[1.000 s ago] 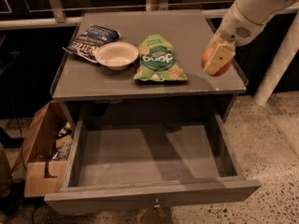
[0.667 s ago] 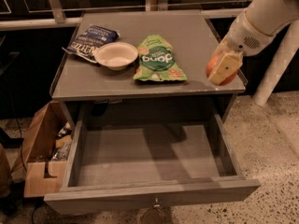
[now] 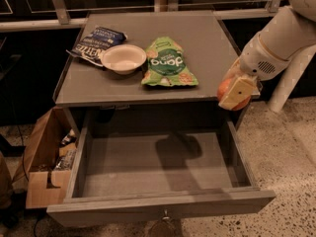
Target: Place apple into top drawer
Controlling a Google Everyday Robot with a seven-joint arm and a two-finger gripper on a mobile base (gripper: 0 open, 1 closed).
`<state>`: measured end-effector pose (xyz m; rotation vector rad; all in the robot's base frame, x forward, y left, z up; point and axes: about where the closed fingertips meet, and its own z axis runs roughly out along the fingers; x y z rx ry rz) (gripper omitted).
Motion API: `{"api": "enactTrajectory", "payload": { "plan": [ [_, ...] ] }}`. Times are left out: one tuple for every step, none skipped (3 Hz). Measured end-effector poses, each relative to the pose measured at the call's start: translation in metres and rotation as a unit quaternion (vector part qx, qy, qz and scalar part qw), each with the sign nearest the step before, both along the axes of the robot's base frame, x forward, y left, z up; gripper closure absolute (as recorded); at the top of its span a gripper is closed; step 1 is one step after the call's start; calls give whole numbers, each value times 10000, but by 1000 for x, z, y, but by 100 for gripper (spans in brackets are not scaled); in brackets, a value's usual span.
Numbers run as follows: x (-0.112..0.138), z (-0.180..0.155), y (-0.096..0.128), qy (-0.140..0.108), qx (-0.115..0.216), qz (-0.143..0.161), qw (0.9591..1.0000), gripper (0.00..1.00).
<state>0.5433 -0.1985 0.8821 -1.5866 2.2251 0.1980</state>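
Nearest, at 6 o'clock, the wide, shallow grey top drawer [image 3: 113, 169] stands pulled well out of its cabinet, with a small metal pull [image 3: 165, 214] on the front panel. Its flat bottom lies bare, so nothing there would block a drop. A dark shadow [image 3: 177, 152] falls on that bottom, right of the middle. At 8 o'clock, beside the drawer's left wall, a brown cardboard box [image 3: 42, 181] of oddments sits on the floor and plays no part in the job.

At 3 o'clock the two-finger gripper [image 3: 236, 94] hangs off the cabinet's right front corner, roughly above the drawer's right wall as far as one view tells. Its cream-coloured fingers [image 3: 239, 91] are closed around the small round red-orange apple [image 3: 224, 89], which peeks out beside and below the near pad. The apple is thus held in the air, clear of the surface and not yet down in the drawer. I judge this the carrying step: the fruit needs to go toward 9 o'clock and lower before release, minding the right wall. The white arm [image 3: 281, 38] slants away toward 2 o'clock.

Farther off, the flat grey surface [image 3: 207, 38] carries a crumpled green snack bag [image 3: 167, 63] at 12 o'clock. A round white bowl [image 3: 123, 58] sits just beside it at 11 o'clock, with a dark blue chip bag [image 3: 96, 42] behind.
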Motion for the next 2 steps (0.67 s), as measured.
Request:
{"api": "enactTrajectory", "payload": {
  "plan": [
    [-13, -29, 7, 289, 126, -90, 9995, 100],
    [-28, -67, 16, 618, 268, -230, 9975, 100]
  ]
}}
